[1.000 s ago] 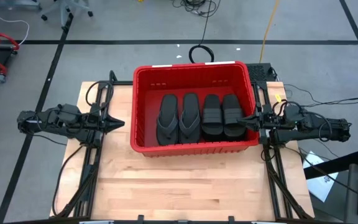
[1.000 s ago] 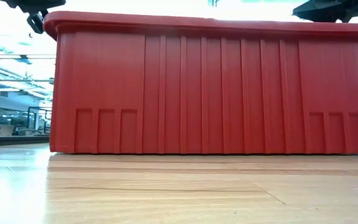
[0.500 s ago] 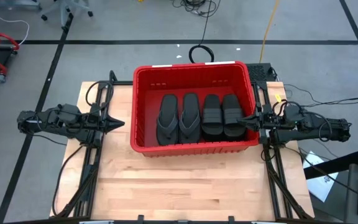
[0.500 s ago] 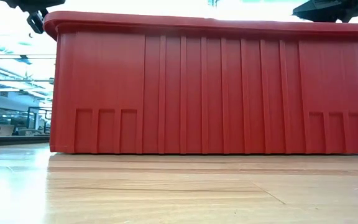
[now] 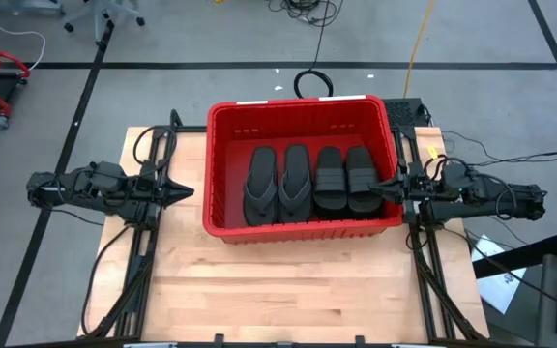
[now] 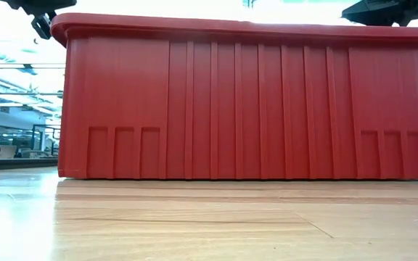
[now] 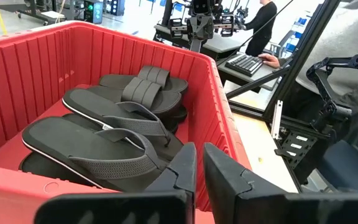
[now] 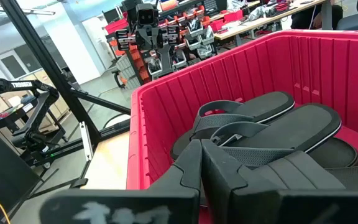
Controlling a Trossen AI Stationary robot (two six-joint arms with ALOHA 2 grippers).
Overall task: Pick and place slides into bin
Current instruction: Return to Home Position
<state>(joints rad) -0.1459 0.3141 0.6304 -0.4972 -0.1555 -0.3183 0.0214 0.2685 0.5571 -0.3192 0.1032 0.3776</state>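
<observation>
High view: the large rectangular red plastic bin (image 5: pixel 222 174) was seated on the far middle of the pale wooden bench (image 5: pixel 278 290). Four flat black rubber slides were laid side by side on top inside it. Two thin dark-grey thong flip-flops (image 5: pixel 261 186) were on the left, and two slides with a broad ribbed strap (image 5: pixel 331 180) on the right.

Left wrist view: the thong flip-flops (image 7: pixel 104 146) were stacked on other dark soles, and the ribbed pair (image 7: pixel 145 93) lay beyond them. The total count could not be told. No slides were seen on the bench.

The left gripper (image 5: pixel 188 191) was held level just outside the bin's left wall, apart from it. Its fingers were drawn to a narrow slit in its wrist view (image 7: pixel 200 152), with nothing held.

The right gripper (image 5: pixel 375 186) was held level over the bin's right rim, tip pointing inward near the outer ribbed slide. Its fingers were pressed together in its wrist view (image 8: pixel 201 146), with nothing held.

Low view: the bin's long ribbed wall (image 6: pixel 245 109) filled most of the frame, flat on the bench (image 6: pixel 194 217). Both arms were seen above rim height at the top corners.
</observation>
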